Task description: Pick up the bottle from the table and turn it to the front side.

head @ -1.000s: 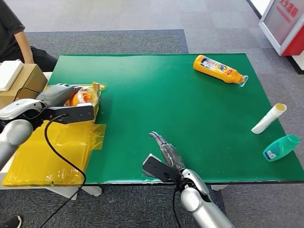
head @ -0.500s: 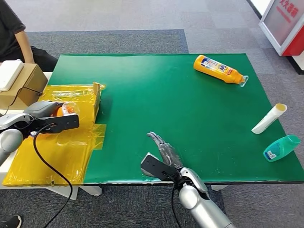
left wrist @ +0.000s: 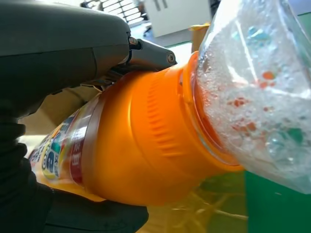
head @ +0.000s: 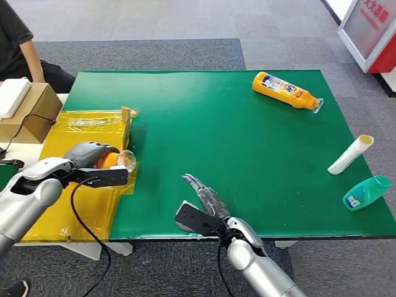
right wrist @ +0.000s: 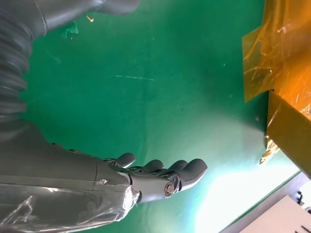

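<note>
My left hand [head: 86,159] grips an orange bottle [head: 110,160] with a clear cap [head: 129,161], held lying sideways above the yellow sheet [head: 88,204] at the table's left edge. Close up in the left wrist view, the orange bottle [left wrist: 146,141] sits between my thumb and fingers [left wrist: 84,213], its label [left wrist: 60,155] toward the palm and its foamy clear cap [left wrist: 260,92] sticking out. My right hand [head: 205,204] hovers open over the green table [head: 224,136] near its front edge, fingers [right wrist: 165,170] stretched out and holding nothing.
A second orange bottle [head: 284,90] lies at the far right. A white tube [head: 350,154] and a teal bottle [head: 366,192] lie near the right edge. A yellow-taped box wall [head: 125,119], a cardboard box [head: 28,108] and a seated person [head: 18,43] are at left.
My left hand has carried the orange bottle from the yellow box toward me and rightward, to the sheet's edge. My right hand drifted slightly left.
</note>
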